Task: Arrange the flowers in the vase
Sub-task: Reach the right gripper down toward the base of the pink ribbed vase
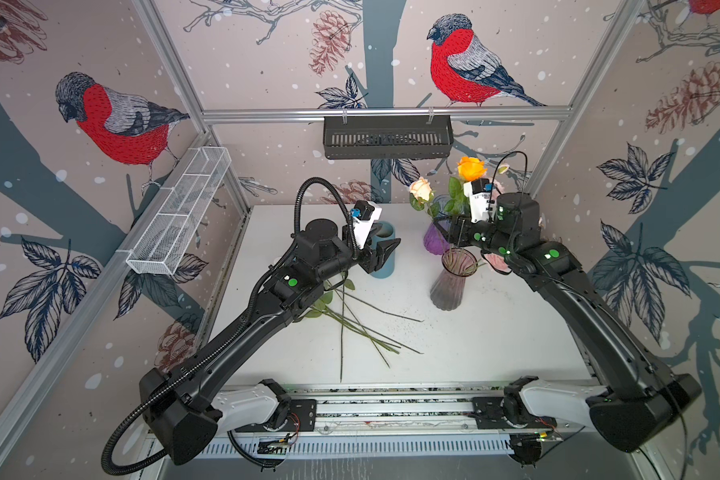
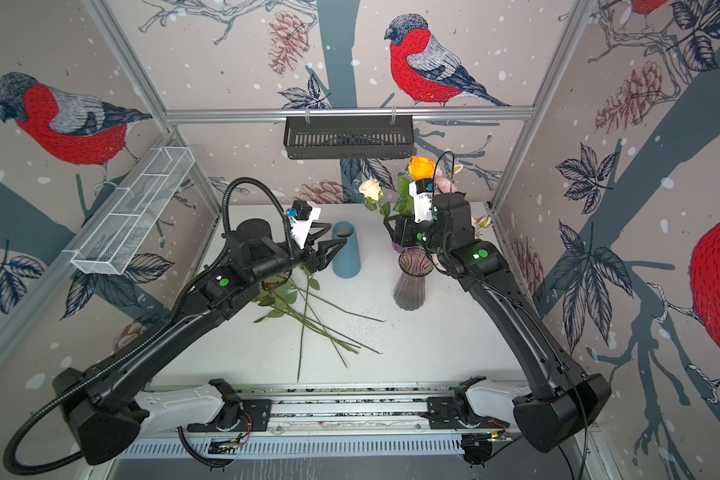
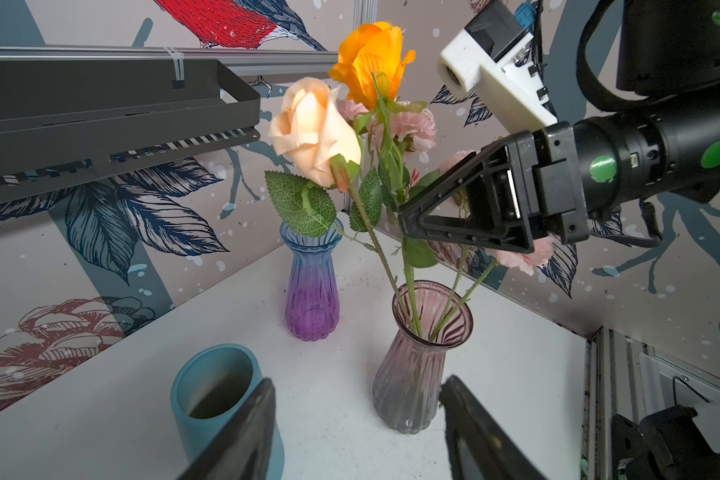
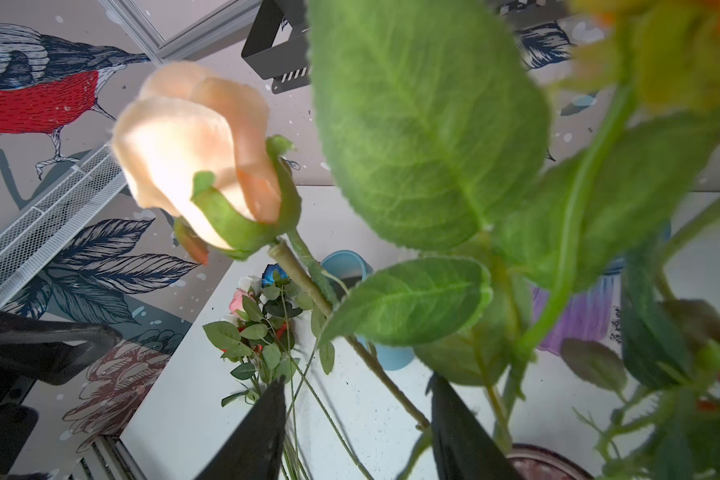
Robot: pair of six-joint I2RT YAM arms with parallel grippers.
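Right gripper sits up among the stems over the vase, jaws parted, nothing clamped. The cream rose stem runs btwn its fingers, close to one; can't tell if it touches. Left gripper is spread wide too, empty, near the blue cup.

Hard to read: the right wrist view is mostly blurred leaves, w/ the vase cut down to a sliver of rim. In both top views the right arm covers part of the bouquet. The left arm hides the heads of the loose flowers, so only green stems fan out on the table.

Task things: the smoky-pink ribbed glass vase holds the cream rose, an orange rose and pink ruffled sprays, stems leaning, heads well above the rim. A purple-blue vase stands behind it.

The left wrist view best shows the stems entering the vase mouth. Only the right wrist view shows the loose heads — blue, white, pink, red — bunched w/ leaves.
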